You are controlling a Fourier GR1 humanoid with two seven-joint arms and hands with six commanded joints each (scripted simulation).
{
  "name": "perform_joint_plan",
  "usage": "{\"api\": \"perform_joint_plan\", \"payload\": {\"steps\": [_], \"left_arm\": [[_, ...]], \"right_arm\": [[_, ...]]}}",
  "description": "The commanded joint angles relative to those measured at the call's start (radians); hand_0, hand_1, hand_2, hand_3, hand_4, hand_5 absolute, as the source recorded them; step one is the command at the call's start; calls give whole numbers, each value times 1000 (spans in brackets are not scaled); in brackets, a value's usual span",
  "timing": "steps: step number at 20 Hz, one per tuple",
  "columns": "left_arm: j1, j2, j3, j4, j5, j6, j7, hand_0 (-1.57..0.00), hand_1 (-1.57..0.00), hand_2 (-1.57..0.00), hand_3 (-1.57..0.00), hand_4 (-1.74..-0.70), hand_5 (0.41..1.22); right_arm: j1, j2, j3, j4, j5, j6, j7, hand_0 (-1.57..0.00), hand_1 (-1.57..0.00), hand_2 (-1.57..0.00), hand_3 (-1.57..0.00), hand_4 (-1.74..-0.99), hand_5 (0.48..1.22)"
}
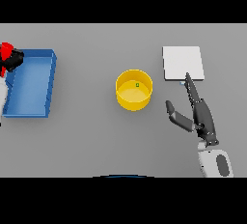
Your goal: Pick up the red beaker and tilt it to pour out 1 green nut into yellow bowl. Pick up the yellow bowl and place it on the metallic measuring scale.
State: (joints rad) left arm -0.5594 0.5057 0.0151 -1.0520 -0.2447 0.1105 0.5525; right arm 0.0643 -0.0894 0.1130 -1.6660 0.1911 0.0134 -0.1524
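Already poured, seemingly — green nut in yellow bowl mid-table, right hand spread open near metallic scale, left hand clamped on red beaker beside blue tray — next, probably grasping bowl.
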Motion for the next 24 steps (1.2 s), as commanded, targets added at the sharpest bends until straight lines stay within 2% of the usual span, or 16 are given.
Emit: {"api": "perform_joint_plan", "payload": {"steps": [1,2,3,5,7,9,12,15,16,17,19,23,24], "left_arm": [[9,8,3,-21,7,-25,17,-1571,-1571,-1526,-1525,-1521,818],[34,15,-2,-61,29,-76,-19,-1469,-1344,-1276,-1318,-1369,774],[47,25,-1,-92,56,-117,-25,-1175,-1075,-1021,-1055,-1232,737],[71,25,17,-139,134,-190,-26,-751,-687,-653,-675,-1050,683],[71,52,-8,-132,120,-244,0,-481,-440,-418,-431,-915,651],[68,62,-35,-115,88,-258,12,-307,-281,-267,-276,-843,632],[57,59,-62,-94,44,-243,19,-157,-143,-136,-141,-801,627],[46,53,-59,-93,35,-215,-33,-80,-73,-69,-72,-776,631],[48,48,-54,-94,41,-210,-50,-64,-58,-55,-57,-778,633],[51,41,-48,-99,46,-196,-67,-51,-46,-44,-45,-779,635],[69,35,-38,-122,63,-188,-95,-32,-29,-28,-29,-786,652],[73,17,-35,-141,85,-193,-89,-13,-11,-11,-11,-800,673],[71,9,-39,-146,84,-188,-73,-10,-9,-8,-9,-802,678]], "right_arm": [[10,-5,-3,-9,-8,7,-17,1,1,1,1,-1155,670],[9,2,-2,-7,-8,2,-12,1,1,1,1,-1153,670],[7,-3,1,-10,-5,7,-2,1,1,1,1,-1151,670],[2,-2,-2,-11,-7,3,-4,1,1,1,1,-1150,671],[-1,-4,-7,-13,-14,4,4,1,1,1,1,-1155,670],[7,-2,2,-15,-3,2,-6,1,1,1,1,-1155,670],[5,-6,5,-11,23,-14,3,1,1,1,1,-1158,665],[7,-7,12,-28,36,-19,25,1,1,1,1,-1144,644],[-5,-14,22,-14,85,-40,68,1,1,1,1,-1131,631],[-14,-27,31,-21,97,-29,68,1,1,1,1,-1115,638],[-42,-79,52,-11,115,26,33,1,1,1,1,-1080,662],[-170,-200,133,32,281,95,98,1,1,1,1,-1128,637],[-206,-231,159,51,329,108,83,1,1,1,1,-1132,631]]}}
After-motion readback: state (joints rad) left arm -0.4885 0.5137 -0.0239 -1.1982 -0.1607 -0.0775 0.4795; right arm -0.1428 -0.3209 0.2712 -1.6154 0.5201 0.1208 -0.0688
